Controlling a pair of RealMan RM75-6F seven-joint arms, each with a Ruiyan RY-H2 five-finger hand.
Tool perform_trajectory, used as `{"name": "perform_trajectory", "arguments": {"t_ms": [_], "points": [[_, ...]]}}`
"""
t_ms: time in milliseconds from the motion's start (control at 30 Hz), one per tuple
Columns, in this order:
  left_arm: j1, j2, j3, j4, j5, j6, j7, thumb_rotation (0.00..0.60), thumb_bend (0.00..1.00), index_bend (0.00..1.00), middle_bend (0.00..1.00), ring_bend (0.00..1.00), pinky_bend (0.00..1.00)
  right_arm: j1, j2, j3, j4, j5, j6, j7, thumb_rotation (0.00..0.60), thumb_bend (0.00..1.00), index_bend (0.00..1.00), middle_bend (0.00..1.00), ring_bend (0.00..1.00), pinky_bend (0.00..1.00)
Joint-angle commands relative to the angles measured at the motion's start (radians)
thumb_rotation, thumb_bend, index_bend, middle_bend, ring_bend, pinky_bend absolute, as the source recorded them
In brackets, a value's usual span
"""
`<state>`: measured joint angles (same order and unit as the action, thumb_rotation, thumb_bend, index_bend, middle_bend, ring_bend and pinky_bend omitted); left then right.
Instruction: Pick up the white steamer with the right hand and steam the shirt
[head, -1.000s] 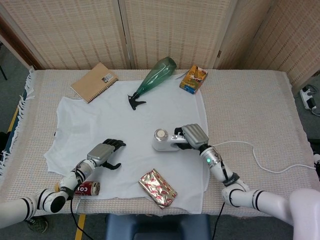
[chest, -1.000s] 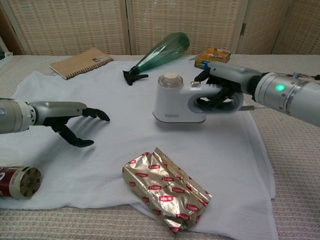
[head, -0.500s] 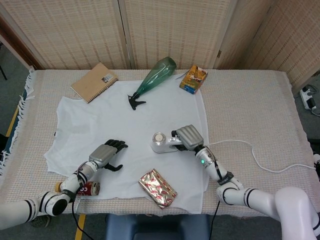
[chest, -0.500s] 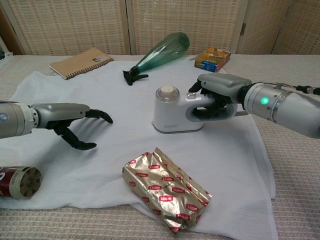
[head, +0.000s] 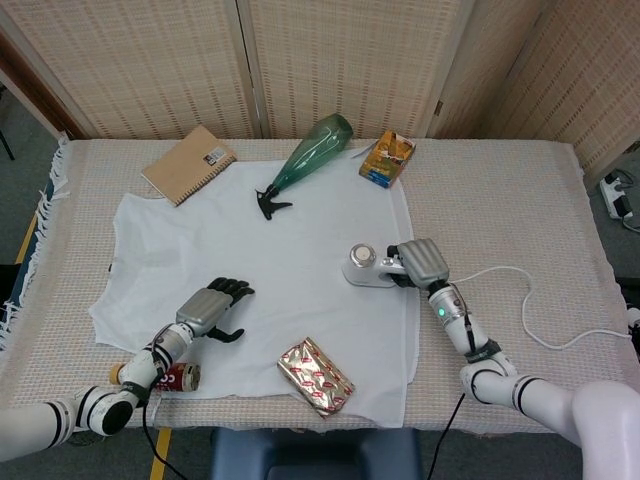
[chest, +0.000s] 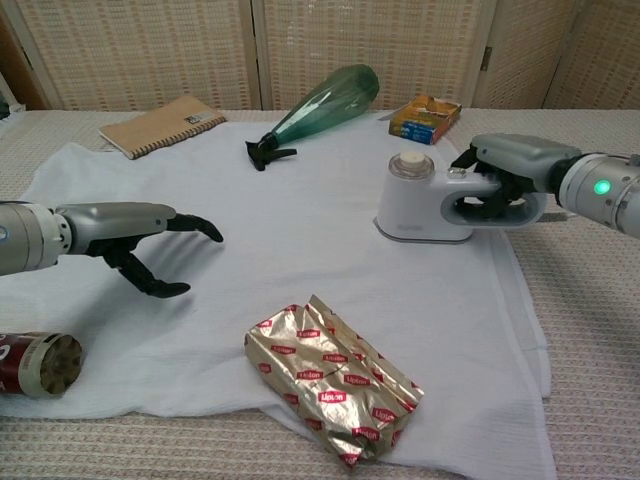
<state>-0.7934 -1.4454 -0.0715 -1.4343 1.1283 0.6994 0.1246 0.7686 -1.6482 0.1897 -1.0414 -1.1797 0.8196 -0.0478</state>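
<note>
Since a second ago the white steamer (chest: 423, 200) is sliding rightward toward the shirt's (head: 230, 260) edge, right hand (chest: 503, 178) gripping its handle. Left hand (chest: 150, 243) is resting open, fingers spread. Keeping the base flat and sweeping slowly looks wise.

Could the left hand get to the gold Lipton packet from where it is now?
Probably yes. The left hand is open on the shirt, and only bare cloth lies between it and the Lipton packet.
</note>
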Motion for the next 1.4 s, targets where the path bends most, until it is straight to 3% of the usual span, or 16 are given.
{"name": "perform_trajectory", "arguments": {"t_ms": [33,300,733,1400], "points": [[0.003,0.001,0.0,-0.005,0.002,0.011,0.003,0.433,0.39,0.16,0.1,0.0,0.0,-0.015,0.035,0.017,-0.058,-0.033,0.041,0.059,0.6,0.71,0.82,0.89,0.8,0.88],[0.009,-0.001,0.0,-0.008,0.006,0.035,0.015,0.43,0.39,0.17,0.1,0.0,0.0,0.024,0.04,0.025,-0.166,-0.111,0.061,0.078,0.6,0.71,0.82,0.89,0.8,0.88],[0.012,-0.008,0.003,-0.013,-0.007,0.048,0.037,0.435,0.39,0.18,0.09,0.0,0.0,0.092,-0.099,0.002,-0.066,-0.127,0.0,0.057,0.6,0.71,0.82,0.89,0.8,0.88],[0.009,-0.02,0.002,-0.011,-0.016,0.048,0.049,0.435,0.39,0.19,0.09,0.0,0.0,-0.065,0.119,-0.205,-0.293,-0.294,0.117,0.088,0.6,0.71,0.82,0.89,0.81,0.88]]}}
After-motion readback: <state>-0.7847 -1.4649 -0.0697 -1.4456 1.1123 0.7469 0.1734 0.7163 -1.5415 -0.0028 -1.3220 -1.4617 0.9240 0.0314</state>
